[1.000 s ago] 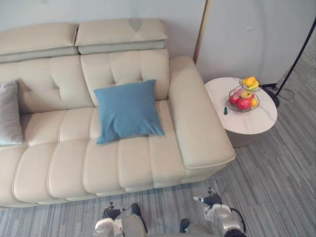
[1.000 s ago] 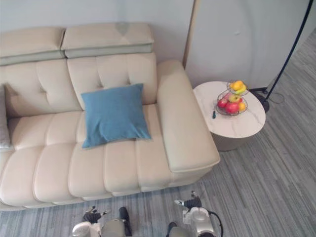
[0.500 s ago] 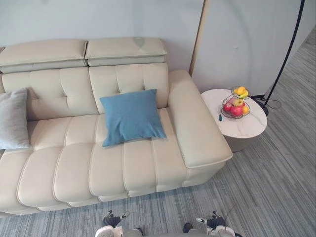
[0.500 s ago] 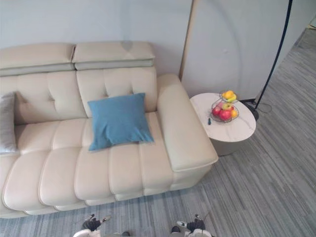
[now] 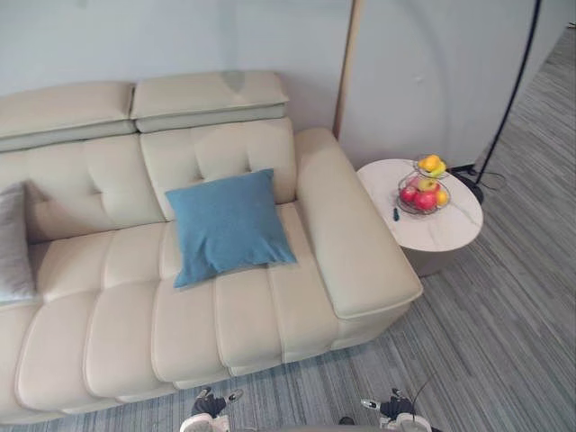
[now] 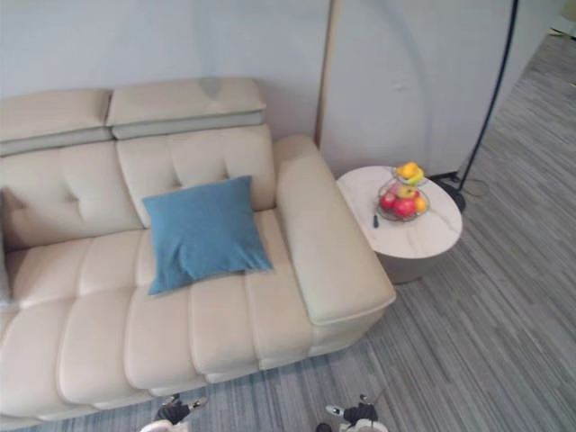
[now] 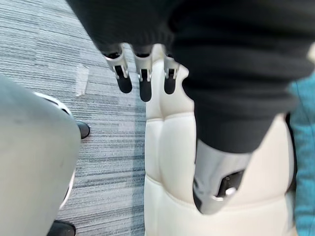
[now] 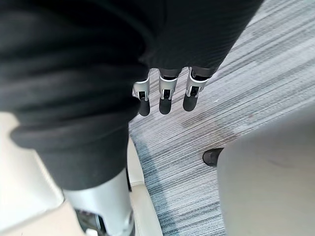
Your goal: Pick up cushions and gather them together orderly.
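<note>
**Closing in on the blue cushion**

Nearest us, our left hand (image 5: pixel 209 404) and right hand (image 5: pixel 391 409) hang low over the carpet (image 5: pixel 486 342), fingers straight and slack, holding nothing. Beyond, the blue cushion (image 5: pixel 229 225) leans against the back of the sofa (image 5: pixel 117 324). The grey cushion (image 5: pixel 13 241) sits well apart at the left end. We should step close, then take the blue one by opposite edges with both hands.

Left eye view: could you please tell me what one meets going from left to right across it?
Grey fabric cushion → blue square fabric cushion → wire basket of fruit → black floor lamp pole.
</note>
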Robot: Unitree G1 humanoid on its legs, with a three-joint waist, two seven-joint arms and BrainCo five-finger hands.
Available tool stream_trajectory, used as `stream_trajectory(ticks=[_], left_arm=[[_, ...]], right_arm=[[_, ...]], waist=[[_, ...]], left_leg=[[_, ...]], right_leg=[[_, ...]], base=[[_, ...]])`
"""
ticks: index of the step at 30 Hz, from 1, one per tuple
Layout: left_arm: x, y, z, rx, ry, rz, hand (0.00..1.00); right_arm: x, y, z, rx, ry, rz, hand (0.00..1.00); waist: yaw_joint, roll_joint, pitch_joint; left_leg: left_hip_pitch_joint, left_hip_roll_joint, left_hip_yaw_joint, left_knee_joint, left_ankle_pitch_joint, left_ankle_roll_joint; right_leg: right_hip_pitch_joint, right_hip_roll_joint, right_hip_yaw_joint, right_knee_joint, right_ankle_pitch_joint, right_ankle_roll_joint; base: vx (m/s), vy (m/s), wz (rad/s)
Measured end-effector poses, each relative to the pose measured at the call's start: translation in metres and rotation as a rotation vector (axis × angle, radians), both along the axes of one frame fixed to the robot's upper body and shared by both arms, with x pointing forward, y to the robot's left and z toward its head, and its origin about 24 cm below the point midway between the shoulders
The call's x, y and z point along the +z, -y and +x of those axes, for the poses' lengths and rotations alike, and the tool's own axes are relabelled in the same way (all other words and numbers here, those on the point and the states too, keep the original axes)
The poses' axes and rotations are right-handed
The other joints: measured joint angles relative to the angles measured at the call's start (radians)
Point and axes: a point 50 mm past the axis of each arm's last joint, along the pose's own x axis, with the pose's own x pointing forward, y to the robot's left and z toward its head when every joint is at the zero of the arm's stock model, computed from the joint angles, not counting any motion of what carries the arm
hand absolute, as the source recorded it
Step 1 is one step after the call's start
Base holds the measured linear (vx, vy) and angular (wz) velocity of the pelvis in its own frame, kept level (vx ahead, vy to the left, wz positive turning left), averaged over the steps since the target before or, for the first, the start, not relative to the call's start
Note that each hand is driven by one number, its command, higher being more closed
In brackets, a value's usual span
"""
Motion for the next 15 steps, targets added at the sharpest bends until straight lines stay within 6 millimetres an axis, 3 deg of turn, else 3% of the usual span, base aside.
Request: stream_trajectory(ticks=[4,5,6,9,12,13,14,15], left_arm=[[0.002,-0.005,0.006,-0.003,0.016,0.014,0.0],[0.003,-0.006,0.008,-0.002,0.021,0.017,0.0],[0.003,-0.005,0.009,-0.004,0.026,0.016,0.0],[0.005,-0.005,0.013,-0.03,0.032,0.021,0.0],[0.007,-0.002,0.023,-0.074,0.051,0.02,0.0],[0.008,-0.001,0.026,-0.085,0.057,0.02,0.0],[0.008,0.001,0.027,-0.095,0.06,0.019,0.0],[0.008,0.001,0.027,-0.085,0.059,0.015,0.0]], right_arm=[[0.002,-0.002,0.006,0.001,0.018,0.005,0.0],[0.003,-0.003,0.012,0.003,0.03,0.007,0.0],[0.004,-0.001,0.014,0.003,0.034,0.004,0.0],[0.003,0.001,0.013,-0.002,0.031,0.0,0.0],[0.006,0.009,0.018,-0.005,0.045,-0.022,0.0],[0.006,0.011,0.019,-0.005,0.046,-0.024,0.0],[0.006,0.012,0.018,-0.013,0.047,-0.025,0.0],[0.007,0.012,0.019,-0.017,0.049,-0.025,0.0]], waist=[[0.004,-0.006,0.021],[0.004,-0.005,0.02],[0.002,0.001,0.023],[-0.002,0.002,0.025],[-0.017,0.032,0.036],[-0.019,0.035,0.043],[-0.025,0.037,0.046],[-0.028,0.039,0.06]], left_leg=[[-0.04,0.057,0.149,0.111,-0.074,-0.011],[-0.048,0.08,0.216,0.119,-0.077,-0.011],[-0.046,0.092,0.246,0.119,-0.077,-0.011],[0.01,0.115,0.369,0.102,-0.06,-0.038],[0.032,0.139,0.363,0.118,-0.038,-0.058],[0.028,0.156,0.36,0.158,-0.035,-0.06],[-0.004,0.206,0.33,0.298,-0.033,-0.056],[-0.056,0.265,0.279,0.481,-0.012,0.024]], right_leg=[[-0.1,0.048,0.048,0.027,0.037,-0.02],[-0.126,0.046,-0.03,0.036,0.019,-0.078],[-0.146,0.034,-0.101,0.063,0.002,-0.1],[-0.144,-0.072,-0.596,0.193,-0.076,-0.114],[-0.145,-0.027,-0.552,0.205,-0.092,-0.124],[-0.146,-0.023,-0.541,0.217,-0.104,-0.13],[-0.14,-0.009,-0.521,0.237,-0.128,-0.144],[-0.11,0.014,-0.495,0.237,-0.143,-0.151]], base=[[-0.08,-0.002,-1.27],[-0.05,-0.033,-1.16],[-0.05,-0.05,-1.35],[0.05,-0.104,-1.24],[0.14,-0.215,-0.68],[0.16,-0.283,-0.63],[0.15,-0.288,-0.56],[0.15,-0.292,-0.66]])
